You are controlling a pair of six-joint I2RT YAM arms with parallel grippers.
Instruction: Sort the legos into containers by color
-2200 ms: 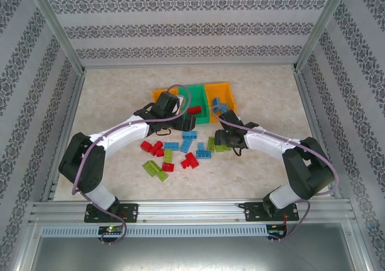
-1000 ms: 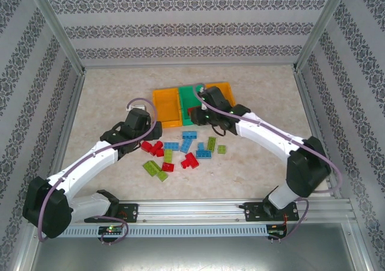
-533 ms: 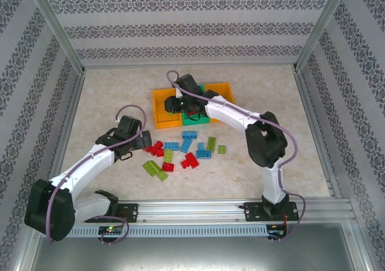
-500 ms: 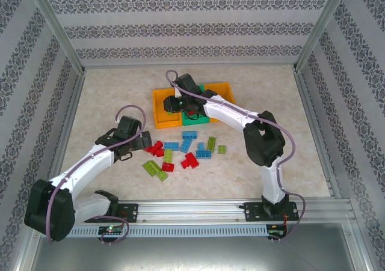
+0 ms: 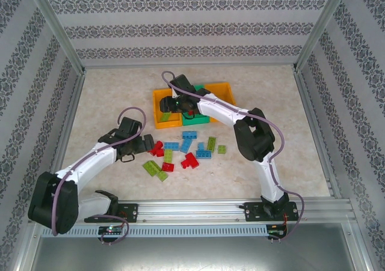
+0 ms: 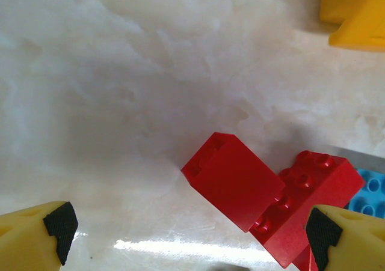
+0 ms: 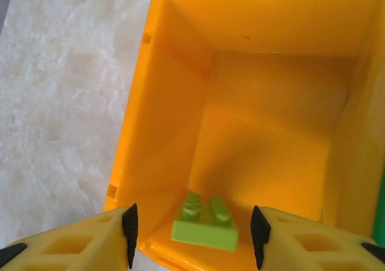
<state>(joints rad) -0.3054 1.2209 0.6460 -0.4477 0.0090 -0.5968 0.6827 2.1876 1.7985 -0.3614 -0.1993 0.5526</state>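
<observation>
Two changes since 2.2 s ago.

(1) My R gripper (image 5: pixel 170 104) was low over the pile (image 5: pixel 180 154), then crossed the green bin (image 5: pixel 201 118). It now hangs above the L orange bin (image 5: pixel 156 119), at the 9 o'clock end of the row. Jaws are released with nothing between them. A lime brick (image 7: pixel 203 226) lies studs-up on the bin floor, against the 6 o'clock wall in my wrist view. Judgement: drop done, so lime goes to this bin.

(2) My L gripper (image 6: pixel 191 235) was up at the bins. It now sits at the 9 o'clock edge of the pile, jaws spread wide and empty. Two red bricks (image 6: pixel 231 181) lie touching each other on the surface (image 6: pixel 120 73), between the tips twd 3 o'clock. A blue brick (image 6: pixel 373 196) shows just past them.

Containers:
- L orange bin: 1 lime brick, no other contents seen.
- Green bin: held a red brick 2.2 s ago. My R arm now covers most of it; cannot confirm.
- R orange bin (image 5: pixel 222 95): held blue bricks then. Partly hidden now; contents cannot be told.

Remaining: most red, blue and lime legos are loose at 6 o'clock of the bins. Likely next step for L: close on a red brick.
</observation>
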